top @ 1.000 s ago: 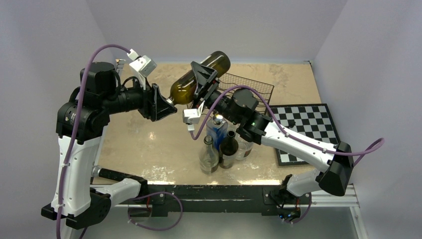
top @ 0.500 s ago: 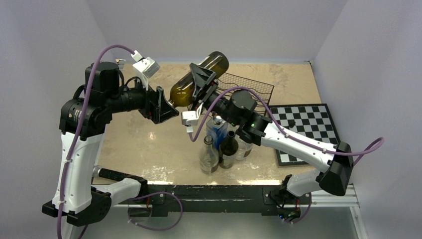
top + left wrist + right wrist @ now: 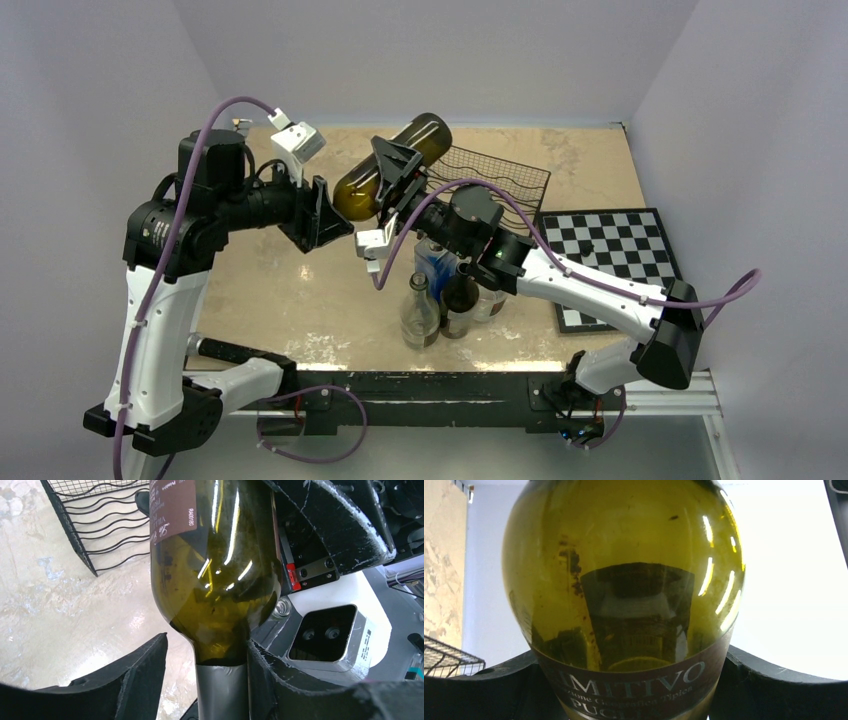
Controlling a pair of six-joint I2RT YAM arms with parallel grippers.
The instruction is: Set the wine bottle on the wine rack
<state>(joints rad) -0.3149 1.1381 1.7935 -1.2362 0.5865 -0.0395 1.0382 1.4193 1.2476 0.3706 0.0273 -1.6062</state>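
Observation:
The wine bottle, olive-green glass with a dark brown label, hangs tilted in the air above the table, base toward the back. My right gripper is shut on its body at the label; in the right wrist view the bottle fills the frame between the fingers. My left gripper is open around the grey-foiled neck; one finger touches the neck and the other stands apart. The black wire wine rack lies behind the bottle, also in the left wrist view.
Several bottles stand clustered near the table's front edge under the right arm. A black-and-white chessboard lies at the right. Grey walls close in the back and sides.

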